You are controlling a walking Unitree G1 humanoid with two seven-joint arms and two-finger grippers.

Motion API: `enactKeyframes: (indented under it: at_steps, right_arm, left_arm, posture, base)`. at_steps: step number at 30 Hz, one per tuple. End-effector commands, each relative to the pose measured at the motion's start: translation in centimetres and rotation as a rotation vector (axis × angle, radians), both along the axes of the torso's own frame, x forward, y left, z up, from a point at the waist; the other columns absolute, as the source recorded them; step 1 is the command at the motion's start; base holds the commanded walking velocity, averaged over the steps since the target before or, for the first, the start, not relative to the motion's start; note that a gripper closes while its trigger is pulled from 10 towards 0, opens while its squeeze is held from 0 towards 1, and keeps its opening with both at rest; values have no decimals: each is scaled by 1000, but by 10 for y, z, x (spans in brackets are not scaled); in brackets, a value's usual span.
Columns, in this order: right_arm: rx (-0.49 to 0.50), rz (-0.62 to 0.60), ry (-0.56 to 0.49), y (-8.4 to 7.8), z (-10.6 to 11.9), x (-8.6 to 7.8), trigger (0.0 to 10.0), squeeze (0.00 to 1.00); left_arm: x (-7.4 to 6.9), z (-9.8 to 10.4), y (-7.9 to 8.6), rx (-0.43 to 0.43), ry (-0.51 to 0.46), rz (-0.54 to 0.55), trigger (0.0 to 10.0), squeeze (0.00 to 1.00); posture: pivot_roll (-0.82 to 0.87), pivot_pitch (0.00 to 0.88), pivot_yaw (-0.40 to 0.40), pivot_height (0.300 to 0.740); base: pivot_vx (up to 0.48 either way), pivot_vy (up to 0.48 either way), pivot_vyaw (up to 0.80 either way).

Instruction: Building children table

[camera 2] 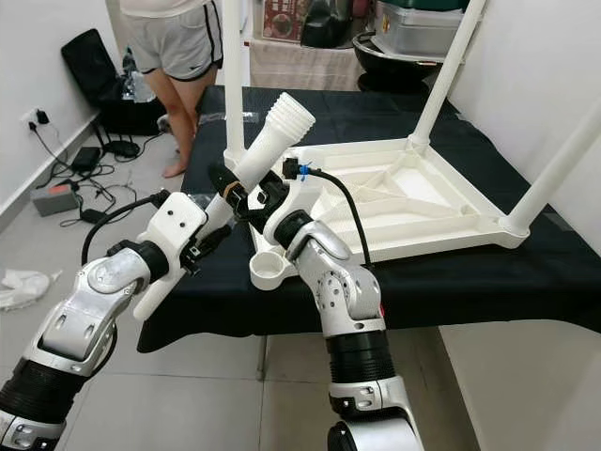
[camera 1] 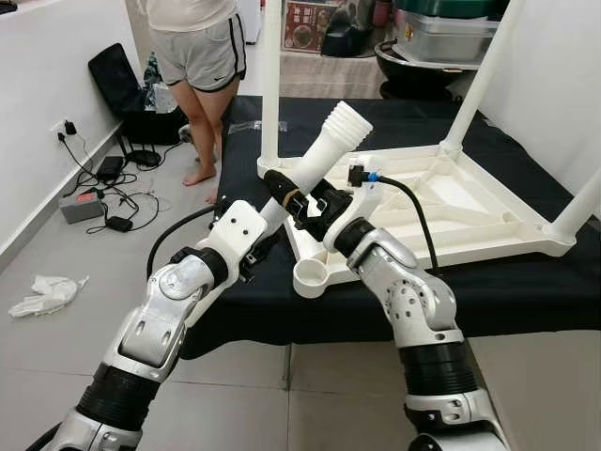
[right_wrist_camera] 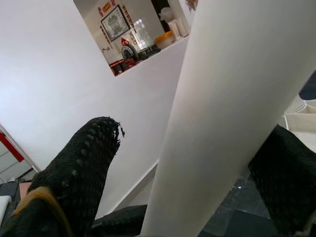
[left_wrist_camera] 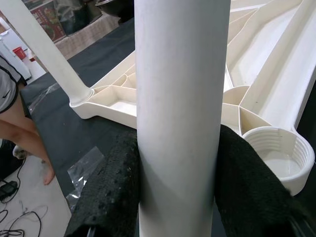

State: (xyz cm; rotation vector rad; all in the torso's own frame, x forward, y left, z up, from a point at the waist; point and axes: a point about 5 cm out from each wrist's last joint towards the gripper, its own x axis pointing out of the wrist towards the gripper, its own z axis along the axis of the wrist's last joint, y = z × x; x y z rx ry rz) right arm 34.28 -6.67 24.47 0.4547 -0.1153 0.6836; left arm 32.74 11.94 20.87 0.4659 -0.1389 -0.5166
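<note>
The left gripper [camera 1: 282,191] is clamped on, and the right gripper [camera 1: 324,209] is open around, the loose white table leg [camera 1: 324,150], held tilted above the empty corner socket [camera 1: 311,278] of the upturned tabletop [camera 1: 441,202]. The threaded end seems to point away from the socket, so cross-threading or slipping is the risk.

Empty corner socket [camera 1: 311,278] open above; upright legs [camera 1: 270,85] crowd far side.
</note>
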Motion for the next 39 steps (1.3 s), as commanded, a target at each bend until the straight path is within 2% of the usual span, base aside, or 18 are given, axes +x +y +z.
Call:
enactKeyframes:
  at_steps: [1, 4, 5, 7, 9, 21, 26, 27, 35, 36, 39]
  right_arm:
    - [21, -6, 6, 1, 2, 2, 10000, 0]
    - [35, 6, 9, 5, 3, 1, 9961, 0]
    - [36, 10, 8, 7, 3, 1, 2745, 0]
    - [36, 13, 8, 8, 3, 1, 2745, 0]
    - [48, 22, 9, 10, 4, 1, 0, 0]
    - [87, 30, 28, 10, 4, 0, 0, 0]
    - [93, 18, 38, 10, 3, 0, 0, 0]
    - [94, 13, 38, 9, 3, 0, 0, 0]
    - [102, -3, 40, 7, 4, 2, 0, 0]
    - [106, -18, 42, 6, 5, 3, 0, 0]
    - [114, -43, 43, 3, 6, 5, 0, 0]
  left_arm:
    - [-1, 5, -8, 4, -30, -40, 10000, 0]
    - [-1, 3, -10, 6, -30, -48, 10000, 0]
    - [-1, 3, -11, 5, -31, -50, 10000, 0]
    - [-1, 3, -11, 4, -33, -51, 10000, 0]
    - [-1, 3, -11, 10, -38, -53, 10000, 0]
    - [2, 3, -6, 27, -46, -36, 10000, 0]
    - [4, -1, -3, 5, 3, -5, 10000, 0]
    - [5, -1, -2, -2, 10, -4, 10000, 1000]
    - [8, 2, 5, -3, -16, 43, 10000, 1000]
    - [10, 2, 6, 7, -7, 48, 10000, 0]
    - [11, 4, 9, 21, -11, 57, 10000, 0]
  posture:
    - [124, 93, -86, 740]
    - [124, 93, -84, 740]
    - [125, 93, -83, 740]
    - [125, 93, -83, 740]
    - [125, 93, -85, 740]
    - [122, 90, -84, 740]
    - [125, 79, -84, 740]
    - [124, 76, -84, 740]
    - [123, 74, -85, 740]
    - [124, 78, -85, 740]
    - [124, 78, -87, 740]
  base:
    - [0, 0, 0]
    - [0, 0, 0]
    - [0, 0, 0]
    - [0, 0, 0]
    - [0, 0, 0]
    - [0, 0, 0]
    - [0, 0, 0]
    - [0, 0, 0]
    - [0, 0, 0]
    - [0, 0, 0]
    - [0, 0, 0]
